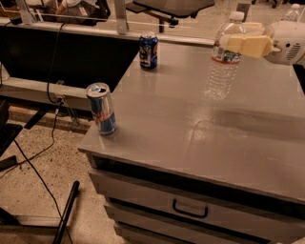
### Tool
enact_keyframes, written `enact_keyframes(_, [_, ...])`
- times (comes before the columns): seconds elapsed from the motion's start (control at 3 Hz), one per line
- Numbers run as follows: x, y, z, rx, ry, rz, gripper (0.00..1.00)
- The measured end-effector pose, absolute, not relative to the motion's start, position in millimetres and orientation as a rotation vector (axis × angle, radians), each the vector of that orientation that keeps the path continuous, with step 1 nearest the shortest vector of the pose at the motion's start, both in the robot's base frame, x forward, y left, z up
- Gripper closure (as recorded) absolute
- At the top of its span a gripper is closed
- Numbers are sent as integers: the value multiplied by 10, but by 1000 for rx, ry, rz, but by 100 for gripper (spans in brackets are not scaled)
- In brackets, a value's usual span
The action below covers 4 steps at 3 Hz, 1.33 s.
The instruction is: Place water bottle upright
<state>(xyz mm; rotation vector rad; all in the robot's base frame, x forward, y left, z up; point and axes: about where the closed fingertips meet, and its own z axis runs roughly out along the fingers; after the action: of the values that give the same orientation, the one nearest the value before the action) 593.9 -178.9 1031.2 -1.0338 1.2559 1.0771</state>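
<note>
The water bottle is clear ribbed plastic with a white cap and a red, white and blue label band. It is held about upright above the grey table top, toward the back right. My gripper reaches in from the right at the bottle's shoulder. One tan finger lies across the front of the bottle and the other shows behind it, so the gripper is shut on the bottle.
A blue-and-silver can stands near the table's front left corner. A dark blue can stands at the back left edge. A small clear bottle shows beyond the table. Drawers are below the top; cables lie on the floor at left.
</note>
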Motion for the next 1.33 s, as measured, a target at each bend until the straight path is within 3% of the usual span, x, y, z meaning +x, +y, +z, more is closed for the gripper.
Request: enact_keyframes(1.33, [5946, -1815, 10112, -1199, 1074, 903, 100])
